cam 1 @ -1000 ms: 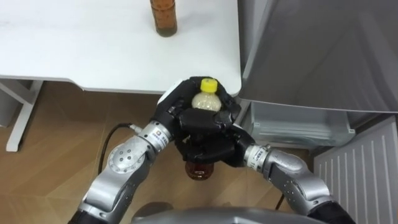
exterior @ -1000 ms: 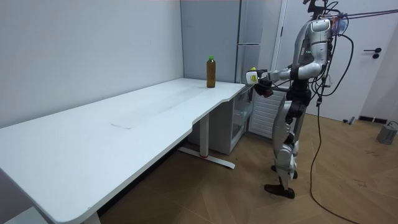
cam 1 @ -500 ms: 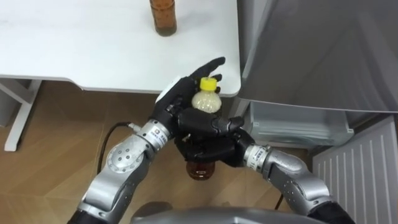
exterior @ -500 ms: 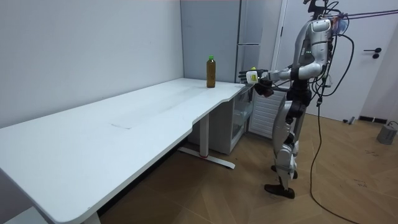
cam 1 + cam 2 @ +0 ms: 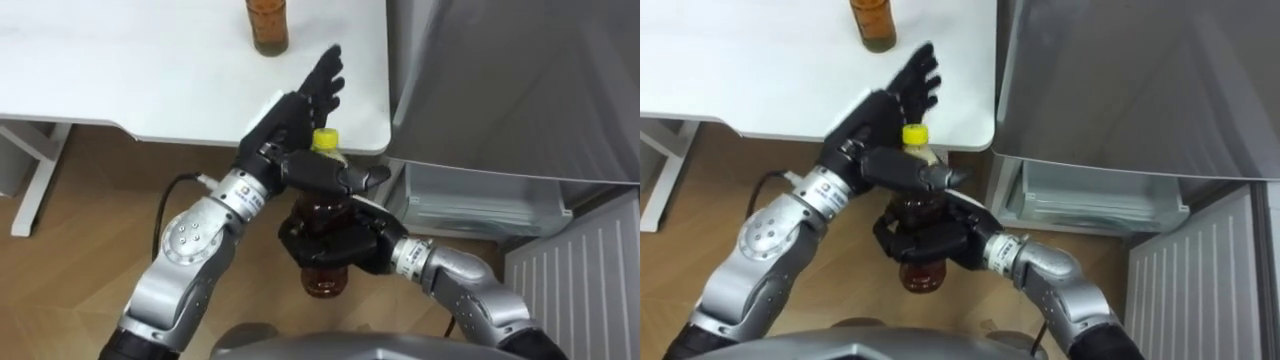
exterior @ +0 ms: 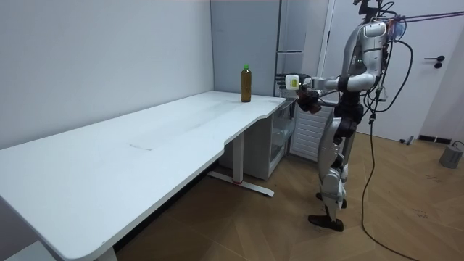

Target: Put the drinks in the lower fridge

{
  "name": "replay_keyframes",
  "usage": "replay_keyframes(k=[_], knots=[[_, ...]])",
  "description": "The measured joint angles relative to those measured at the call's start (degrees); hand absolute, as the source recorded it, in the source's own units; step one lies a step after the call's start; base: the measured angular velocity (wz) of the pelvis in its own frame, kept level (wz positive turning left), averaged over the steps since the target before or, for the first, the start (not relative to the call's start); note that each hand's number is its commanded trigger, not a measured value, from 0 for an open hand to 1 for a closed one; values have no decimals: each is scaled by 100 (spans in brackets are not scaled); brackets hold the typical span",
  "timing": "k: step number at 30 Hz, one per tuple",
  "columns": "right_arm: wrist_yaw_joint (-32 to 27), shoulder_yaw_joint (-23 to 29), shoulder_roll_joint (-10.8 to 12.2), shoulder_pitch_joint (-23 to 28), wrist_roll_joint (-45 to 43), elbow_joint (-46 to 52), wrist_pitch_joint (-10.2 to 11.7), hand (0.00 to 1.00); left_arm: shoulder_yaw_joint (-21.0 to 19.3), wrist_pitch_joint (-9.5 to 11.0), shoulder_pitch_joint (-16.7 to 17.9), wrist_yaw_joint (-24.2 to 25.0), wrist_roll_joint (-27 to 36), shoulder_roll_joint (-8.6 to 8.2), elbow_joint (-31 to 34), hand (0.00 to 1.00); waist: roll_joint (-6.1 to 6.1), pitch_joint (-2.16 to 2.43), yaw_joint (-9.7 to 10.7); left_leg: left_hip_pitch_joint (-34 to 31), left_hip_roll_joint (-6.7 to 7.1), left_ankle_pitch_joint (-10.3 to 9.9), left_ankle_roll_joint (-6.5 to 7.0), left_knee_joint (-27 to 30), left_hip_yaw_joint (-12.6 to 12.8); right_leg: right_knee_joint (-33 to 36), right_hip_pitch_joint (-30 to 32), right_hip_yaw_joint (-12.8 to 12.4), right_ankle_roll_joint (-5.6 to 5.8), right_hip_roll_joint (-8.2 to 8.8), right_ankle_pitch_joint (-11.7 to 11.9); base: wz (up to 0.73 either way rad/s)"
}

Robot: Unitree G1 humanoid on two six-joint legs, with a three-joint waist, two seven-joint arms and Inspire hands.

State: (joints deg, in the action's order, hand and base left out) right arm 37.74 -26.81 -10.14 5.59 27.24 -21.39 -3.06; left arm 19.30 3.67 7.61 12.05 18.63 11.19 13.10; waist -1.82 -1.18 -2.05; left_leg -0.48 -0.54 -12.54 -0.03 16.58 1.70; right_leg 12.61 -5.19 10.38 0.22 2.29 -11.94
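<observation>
Black fingers of the right hand (image 5: 335,248) curl round the yellow-capped bottle (image 5: 321,283) near the table (image 5: 120,70) corner — left hand (image 5: 295,110) flat-fingered behind its cap — so this one-handed hold could slip while bending toward the lower fridge (image 5: 490,200).

A brown drink bottle (image 5: 318,208) with a yellow cap stood upright, clasped round its body by the right hand (image 5: 345,245), in front of the open lower fridge (image 5: 480,195). A second bottle (image 5: 267,25), amber, stood upright on the tabletop (image 5: 120,70), well apart.
</observation>
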Motion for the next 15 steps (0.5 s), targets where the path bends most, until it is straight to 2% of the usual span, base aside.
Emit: replay_keyframes(k=[1,9,11,13,15], knots=[[4,-52,-5,0,0,1,0,100,0,79,-62,0,-2,-3,73,0,1,1,-5,16,1,0,0,0,1,0,-8,-9,0,0,0,0],[57,-66,-118,0,-54,4,0,100,-38,139,-143,0,-18,-46,562,0,32,0,-3,214,-1,0,0,-39,3,-6,-148,-38,-3,-10,4,-1],[113,-63,-122,1,-57,5,0,100,-143,178,-152,-10,-18,-132,758,0,67,3,4,241,1,0,0,-102,4,-7,-160,-46,-3,-8,4,0],[180,-52,-132,21,-118,5,0,100,-264,200,-152,-25,-31,-167,925,0,89,8,5,243,2,1,0,-105,4,-8,-160,-50,-3,-8,4,0],[241,-51,-151,30,-230,5,0,100,-376,307,-152,-34,-31,-166,1031,0,100,15,3,243,4,2,0,-105,2,-18,-167,-50,-3,-8,3,0]])
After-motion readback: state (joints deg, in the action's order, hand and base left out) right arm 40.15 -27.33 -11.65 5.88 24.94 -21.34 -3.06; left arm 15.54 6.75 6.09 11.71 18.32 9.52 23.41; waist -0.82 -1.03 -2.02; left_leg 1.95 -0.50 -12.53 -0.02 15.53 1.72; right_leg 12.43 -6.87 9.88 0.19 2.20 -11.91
